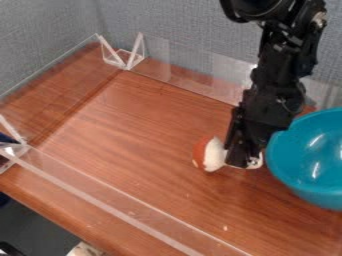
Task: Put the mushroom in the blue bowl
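In the camera view, the black jointed gripper [246, 160] seems to pinch the small mushroom with the red-orange cap and cream-white stem [211, 153] by its stem, just left of the deep teal-blue round plastic bowl [310, 160]; the step calls for a steady grip and enough lift to clear the rim before moving over and letting go. The fingertips hide the stem's middle, and the frame's right edge cuts off the bowl.

Glossy, smooth teal-blue plastic for the bowl [309, 160] at three o'clock. Smooth brown wood look with a soft sheen across the table [120, 145]. Rough, matt grey on the wall [187, 22] at twelve o'clock.
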### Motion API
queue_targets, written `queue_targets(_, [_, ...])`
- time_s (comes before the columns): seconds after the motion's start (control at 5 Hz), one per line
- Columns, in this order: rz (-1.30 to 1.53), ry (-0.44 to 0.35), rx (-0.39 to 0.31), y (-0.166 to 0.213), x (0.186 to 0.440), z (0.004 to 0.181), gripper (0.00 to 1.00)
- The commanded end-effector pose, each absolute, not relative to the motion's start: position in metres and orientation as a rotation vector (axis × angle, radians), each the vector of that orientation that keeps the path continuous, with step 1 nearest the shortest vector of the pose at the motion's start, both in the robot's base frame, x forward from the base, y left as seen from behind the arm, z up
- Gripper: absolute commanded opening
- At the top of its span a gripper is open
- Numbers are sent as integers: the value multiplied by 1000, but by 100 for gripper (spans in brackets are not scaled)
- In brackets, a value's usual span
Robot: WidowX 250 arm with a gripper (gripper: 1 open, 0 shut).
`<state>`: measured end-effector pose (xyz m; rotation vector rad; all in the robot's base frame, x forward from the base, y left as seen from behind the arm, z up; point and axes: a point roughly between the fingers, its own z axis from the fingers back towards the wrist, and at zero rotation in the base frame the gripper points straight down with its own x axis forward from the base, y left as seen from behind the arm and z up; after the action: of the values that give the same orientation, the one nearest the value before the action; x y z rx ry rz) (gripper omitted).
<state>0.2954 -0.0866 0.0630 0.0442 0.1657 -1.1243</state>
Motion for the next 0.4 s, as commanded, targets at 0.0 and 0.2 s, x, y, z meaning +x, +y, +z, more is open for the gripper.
queue_targets(0.0, [-1116, 79, 70, -84, 298, 91, 0])
queue_targets(0.2, [-1118, 77, 74, -83, 295, 93, 0])
